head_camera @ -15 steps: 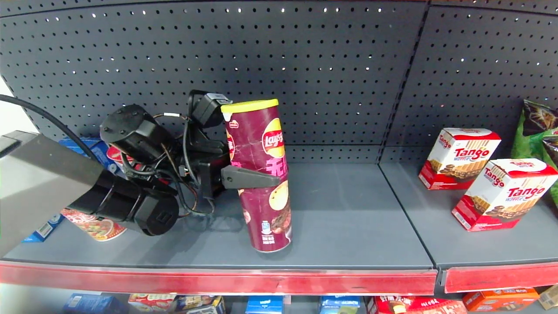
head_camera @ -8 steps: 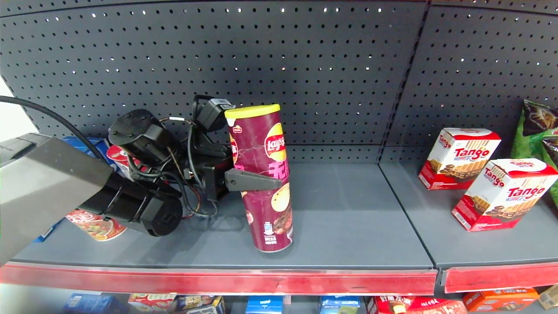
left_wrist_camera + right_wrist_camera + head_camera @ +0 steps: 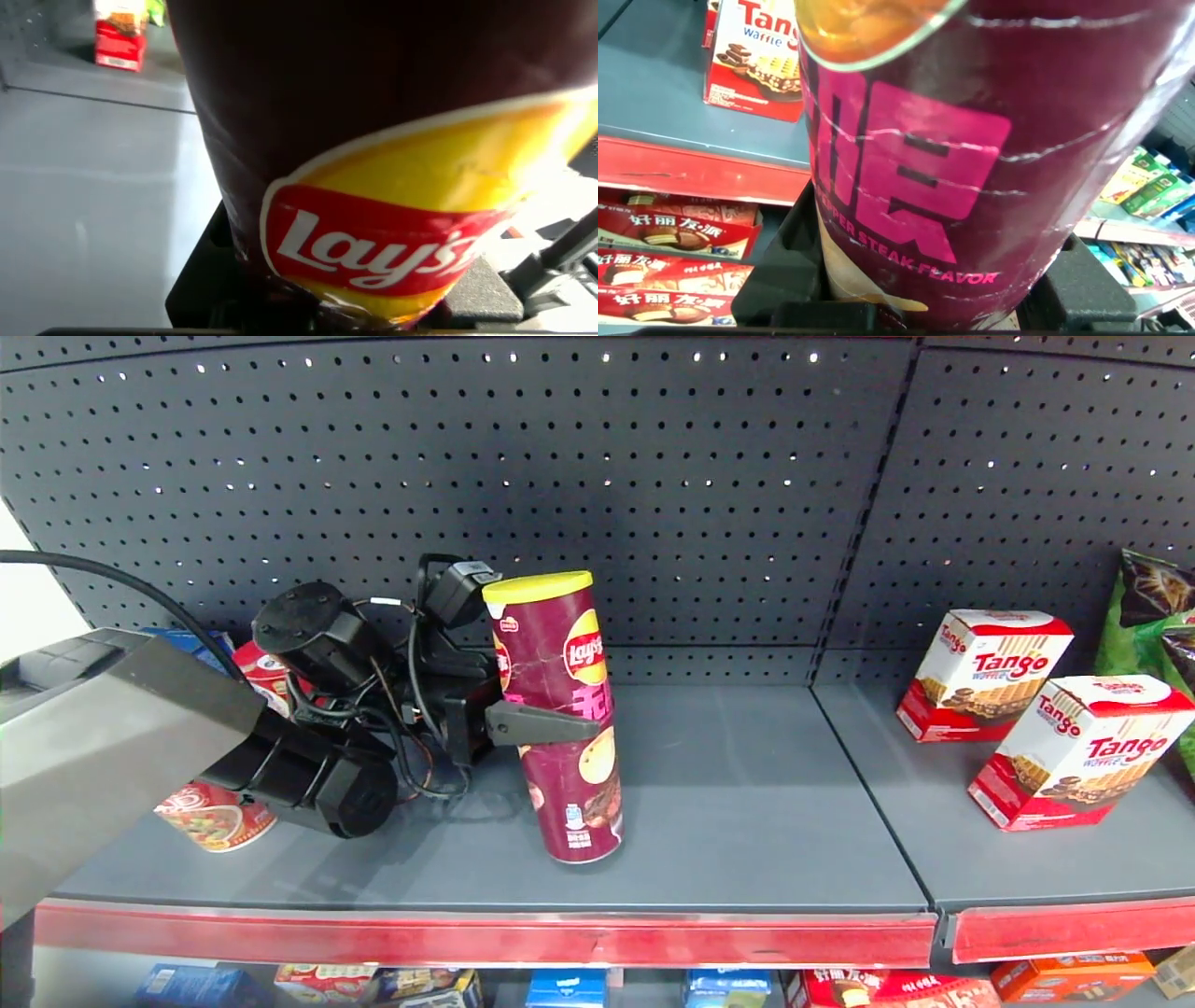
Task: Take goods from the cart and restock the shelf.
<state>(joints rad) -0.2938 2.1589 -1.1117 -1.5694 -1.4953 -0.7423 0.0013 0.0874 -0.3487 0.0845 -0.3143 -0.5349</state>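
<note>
My left claw (image 3: 579, 714) is clamped on the maroon yellow-lidded chip tube (image 3: 551, 625), seemingly down on the grey shelf (image 3: 747, 821); I'd release next. My right claw (image 3: 929, 294) grips a magenta tube (image 3: 971, 140).

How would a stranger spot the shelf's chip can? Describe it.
On the grey shelf with the red front edge, look left of the wafer boxes. The chip can stands in the left claw: a tall maroon tube, yellow-lidded, unlike the squat noodle cup.

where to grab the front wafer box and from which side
Probably the upper half of the front wafer box, from the open front-left: it stands upright with bare shelf there; the rear wafer box and green bag crowd behind.
</note>
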